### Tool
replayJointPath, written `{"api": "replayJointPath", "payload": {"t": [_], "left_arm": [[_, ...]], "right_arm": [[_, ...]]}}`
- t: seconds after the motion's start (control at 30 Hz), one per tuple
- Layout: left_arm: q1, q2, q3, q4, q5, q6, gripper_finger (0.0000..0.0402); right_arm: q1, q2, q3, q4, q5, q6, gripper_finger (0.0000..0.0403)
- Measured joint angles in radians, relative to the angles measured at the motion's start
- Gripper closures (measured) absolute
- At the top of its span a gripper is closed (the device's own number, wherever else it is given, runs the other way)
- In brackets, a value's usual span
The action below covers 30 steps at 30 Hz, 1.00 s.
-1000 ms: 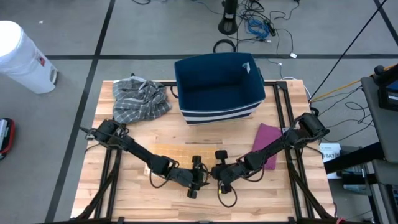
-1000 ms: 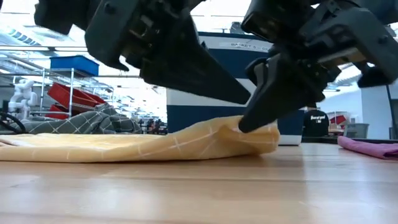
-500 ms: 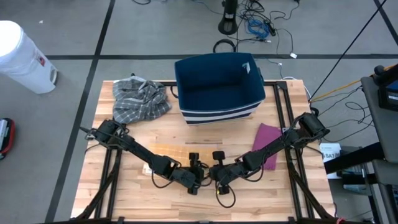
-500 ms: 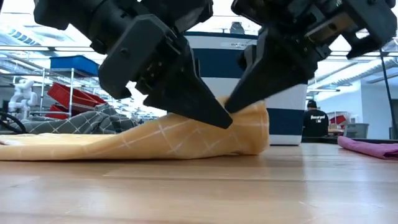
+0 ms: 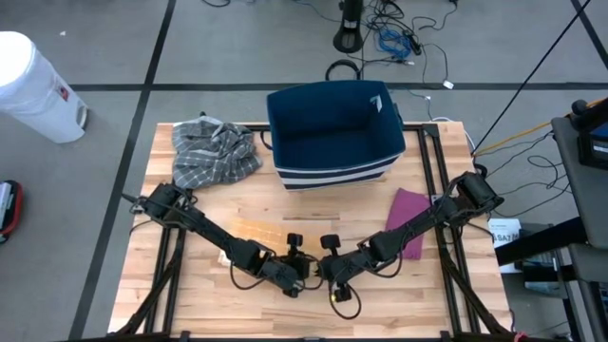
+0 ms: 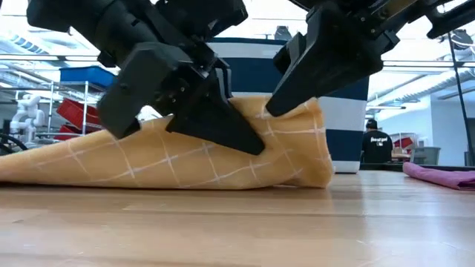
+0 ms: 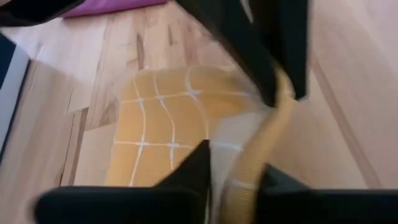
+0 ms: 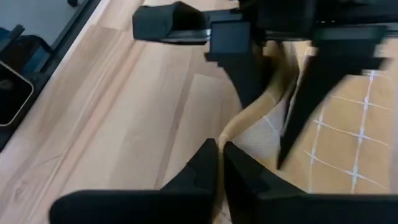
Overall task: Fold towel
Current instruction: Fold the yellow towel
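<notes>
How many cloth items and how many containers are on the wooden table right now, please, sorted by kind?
Cloth items: 3 (yellow grid-patterned towel, grey plaid cloth, flat magenta cloth)
Containers: 1 (navy fabric basket with white stripes)
Total: 4

Towel point(image 6: 185, 159): yellow-orange cloth with a thin white grid pattern, lying on the wooden bench near its front edge. One end is raised into a peak; the remainder slopes down flat.
</notes>
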Motion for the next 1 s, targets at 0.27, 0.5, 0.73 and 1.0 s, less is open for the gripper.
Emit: {"api": "replayJointPath", "payload": {"t": [0.27,0.5,0.73,1.0], "left_arm": [[-0.013,0.0,0.0,-0.015,-0.003,0.017,0.0395],[-0.019,0.0,0.0,-0.025,0.002,0.013,0.0397],[-0.029,0.0,0.0,-0.033,0.05,0.004,0.0398],[-0.054,0.0,0.0,-0.034,0.061,0.017,0.0398]], "right_arm": [[0.04,-0.013,0.0,-0.05,0.0,-0.045,0.0247],[0.095,-0.03,0.0,-0.259,0.169,-0.042,0.0134],[0.117,-0.021,-0.03,-0.309,0.291,-0.03,0.0118],[0.101,-0.021,-0.154,-0.168,0.316,-0.057,0.013]]}}
